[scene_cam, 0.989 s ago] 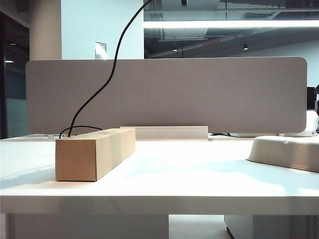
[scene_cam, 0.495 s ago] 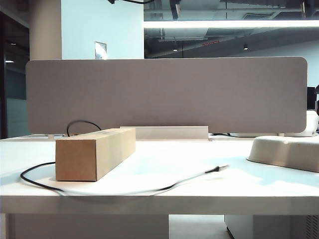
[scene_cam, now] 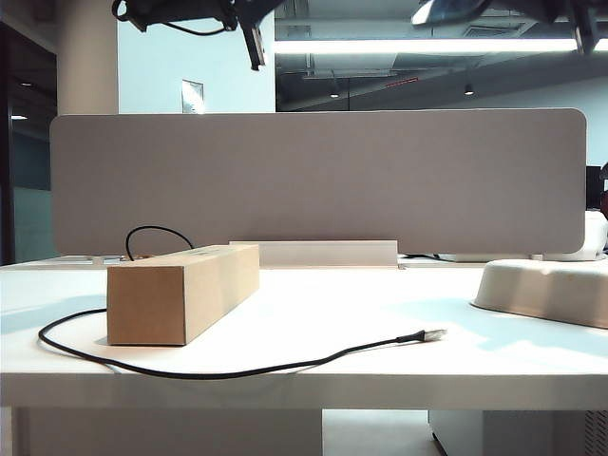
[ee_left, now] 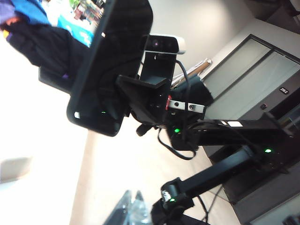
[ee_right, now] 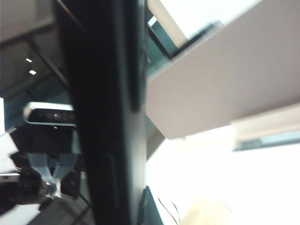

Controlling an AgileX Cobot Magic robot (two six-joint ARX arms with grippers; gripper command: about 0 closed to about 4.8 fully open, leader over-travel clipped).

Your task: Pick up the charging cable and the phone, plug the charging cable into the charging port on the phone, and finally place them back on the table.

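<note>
Both pincers hover high above the surface (scene_cam: 313, 375): the left pincer (scene_cam: 249, 38), pressed together and empty, is nearer the charging cable (scene_cam: 228, 369) lying below at six o'clock, while the right pincer (ee_left: 140, 101) pinches the phone (ee_left: 110, 65).

Charging cable (scene_cam: 218, 370): black cord, silvery plug tip. Phone (ee_left: 110, 65): glossy black. Desk (scene_cam: 313, 375): plain white. Cardboard box (scene_cam: 180, 293): tan brown. Divider panel (scene_cam: 318, 180): grey fabric. Tray (scene_cam: 546, 290): beige. Left gripper (scene_cam: 255, 43): black.
</note>
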